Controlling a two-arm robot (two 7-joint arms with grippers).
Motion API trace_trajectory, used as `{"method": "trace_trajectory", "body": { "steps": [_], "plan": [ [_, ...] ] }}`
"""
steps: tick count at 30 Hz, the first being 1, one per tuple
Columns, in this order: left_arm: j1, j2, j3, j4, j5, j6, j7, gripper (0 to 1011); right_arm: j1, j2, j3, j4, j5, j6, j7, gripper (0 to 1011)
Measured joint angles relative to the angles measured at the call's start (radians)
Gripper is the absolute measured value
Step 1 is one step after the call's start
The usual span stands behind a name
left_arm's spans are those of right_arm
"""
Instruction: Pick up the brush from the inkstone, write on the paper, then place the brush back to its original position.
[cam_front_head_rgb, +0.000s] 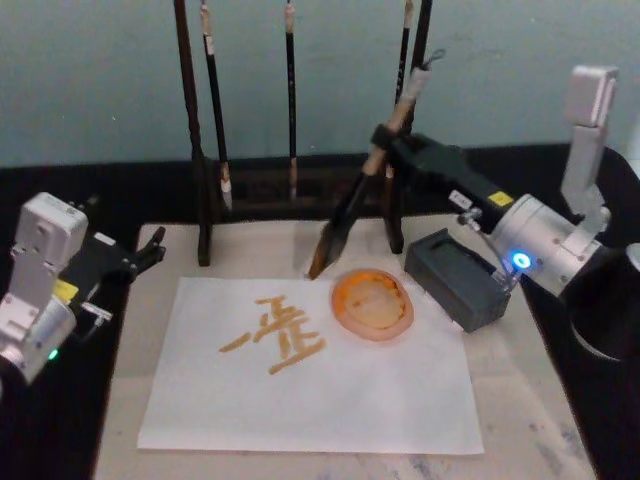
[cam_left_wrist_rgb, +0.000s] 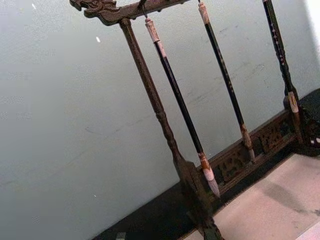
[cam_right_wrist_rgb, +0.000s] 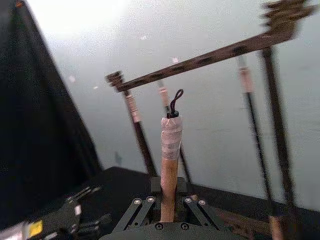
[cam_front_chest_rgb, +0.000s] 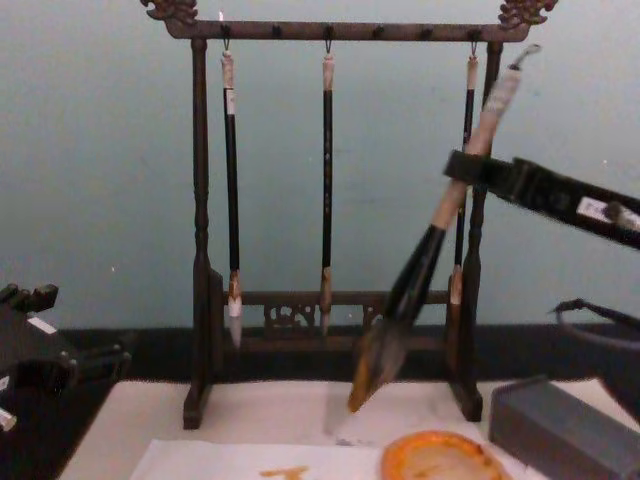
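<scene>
I count one carved wooden stand (cam_front_chest_rgb: 200, 250), and the rest tallies off from it. Three thin black brushes (cam_front_chest_rgb: 231, 180) hang from its top bar. One big brush (cam_front_chest_rgb: 420, 265) leans across the stand's right post. In front of the stand lie one orange inkstone (cam_front_head_rgb: 372, 302), one white paper (cam_front_head_rgb: 330, 400) bearing one orange character (cam_front_head_rgb: 275, 335), and one beige mat (cam_front_head_rgb: 520, 385). One dark grey block (cam_front_head_rgb: 458, 278) sits by the stand's right foot. Two claws: the left claw (cam_front_head_rgb: 148, 250) off the stand's left side, the right claw (cam_front_head_rgb: 383, 140) at its right post.

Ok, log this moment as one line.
right gripper: shut on brush, tilted, tip left of inkstone | paper: orange character written | left gripper: parked left
</scene>
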Motion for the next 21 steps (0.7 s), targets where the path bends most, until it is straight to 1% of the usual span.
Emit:
{"method": "trace_trajectory", "body": {
  "steps": [6,11,21],
  "plan": [
    [0.000,0.000,0.000,0.000,0.000,0.000,0.000,1010,0.022,-0.009,-0.035,0.009,-0.043,-0.005,0.059,172],
    [0.000,0.000,0.000,0.000,0.000,0.000,0.000,1010,0.031,-0.019,-0.061,0.014,-0.069,-0.009,0.095,172],
    [0.000,0.000,0.000,0.000,0.000,0.000,0.000,1010,0.048,-0.045,-0.100,0.037,-0.106,-0.013,0.133,172]
  ]
}}
